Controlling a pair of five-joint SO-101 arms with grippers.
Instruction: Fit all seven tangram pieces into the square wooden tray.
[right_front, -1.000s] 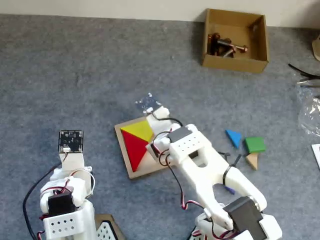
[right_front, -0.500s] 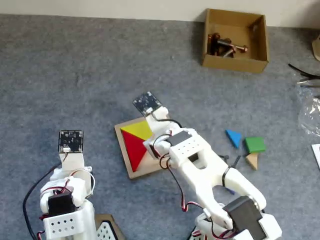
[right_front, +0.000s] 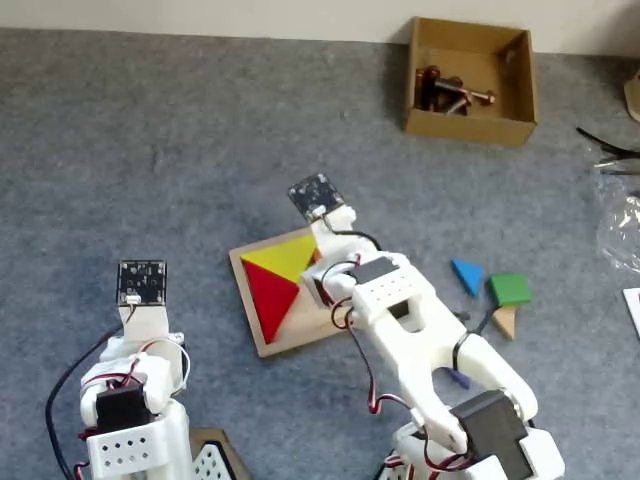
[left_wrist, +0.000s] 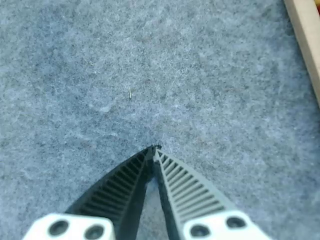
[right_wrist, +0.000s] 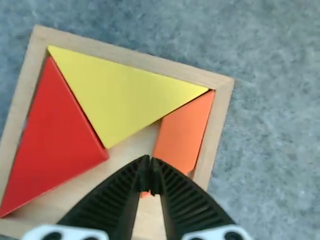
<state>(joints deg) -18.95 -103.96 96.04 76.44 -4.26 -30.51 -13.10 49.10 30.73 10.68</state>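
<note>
The square wooden tray lies mid-table. In it a yellow triangle and a red triangle lie edge to edge, with an orange piece flat against the tray's rim. My right gripper is shut, its tips over the orange piece's inner edge. A blue triangle, a green square and a tan triangle lie on the carpet right of the tray. A purple piece peeks out under the right arm. My left gripper is shut and empty over bare carpet.
A cardboard box with small metal items stands at the back right. Cables and a clear plastic bag lie at the right edge. The left arm stays at the front left. The tray's rim shows beside the left gripper.
The right arm's wrist has swung to the right and slightly farther back over the tray. The left arm has not moved.
</note>
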